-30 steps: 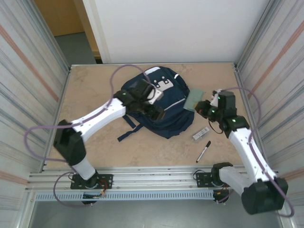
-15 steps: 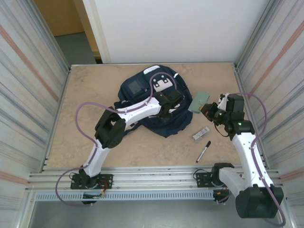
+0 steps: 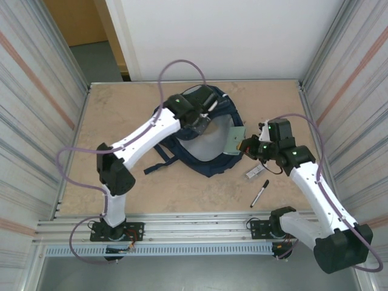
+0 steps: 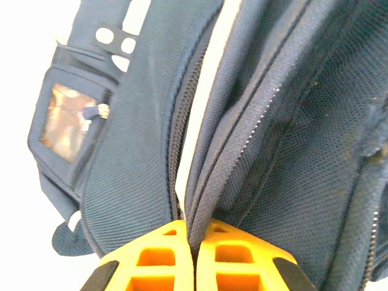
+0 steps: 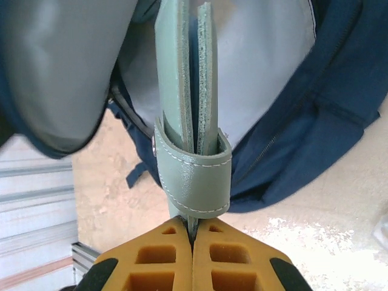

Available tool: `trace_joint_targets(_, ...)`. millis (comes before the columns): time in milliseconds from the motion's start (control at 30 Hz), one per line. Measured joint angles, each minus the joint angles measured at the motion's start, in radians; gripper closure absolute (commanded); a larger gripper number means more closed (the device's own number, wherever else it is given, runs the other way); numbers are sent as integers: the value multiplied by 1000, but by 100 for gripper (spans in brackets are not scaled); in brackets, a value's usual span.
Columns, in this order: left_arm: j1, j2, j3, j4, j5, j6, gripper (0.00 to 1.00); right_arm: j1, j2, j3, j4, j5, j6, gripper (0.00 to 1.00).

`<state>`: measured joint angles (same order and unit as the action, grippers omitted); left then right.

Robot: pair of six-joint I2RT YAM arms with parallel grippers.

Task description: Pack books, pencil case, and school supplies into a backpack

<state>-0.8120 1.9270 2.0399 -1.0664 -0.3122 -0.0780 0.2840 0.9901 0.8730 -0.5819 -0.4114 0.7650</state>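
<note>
The navy backpack (image 3: 213, 162) lies mid-table with its mouth held open, pale grey lining showing inside. My left gripper (image 3: 202, 123) is shut on the zipper edge of the backpack (image 4: 291, 151), fabric pinched between its orange fingers (image 4: 157, 260). My right gripper (image 3: 245, 146) is shut on the small grey-green pad (image 3: 235, 141), held on edge at the mouth's right rim. In the right wrist view the pad (image 5: 191, 91) stands upright in front of the lining. The black marker (image 3: 260, 193) and the silvery bar (image 3: 256, 170) lie on the table. No other book and no pencil case is in view.
Dark straps (image 3: 159, 167) trail from the backpack toward the lower left. Ribbed metal walls (image 3: 36, 121) close in both sides of the beige table (image 3: 121, 115). The marker and bar lie just under the right arm.
My left gripper left the backpack's front, shut on its upper zipper edge and pulled the mouth open. My right gripper carried the pad leftward to the opening.
</note>
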Motion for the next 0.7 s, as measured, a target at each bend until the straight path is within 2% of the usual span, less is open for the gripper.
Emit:
trace_joint_targets(133, 28, -44, 7, -20, 69, -55, 100, 26, 84, -47, 150, -3, 100, 100)
trace_joint_targets(500, 18, -48, 3, 18, 275, -126, 100, 149, 552, -14, 595, 22, 357, 100)
trace_joint_targets(700, 18, -120, -132, 143, 356, -138, 100, 146, 749, 51, 800, 71, 438, 100)
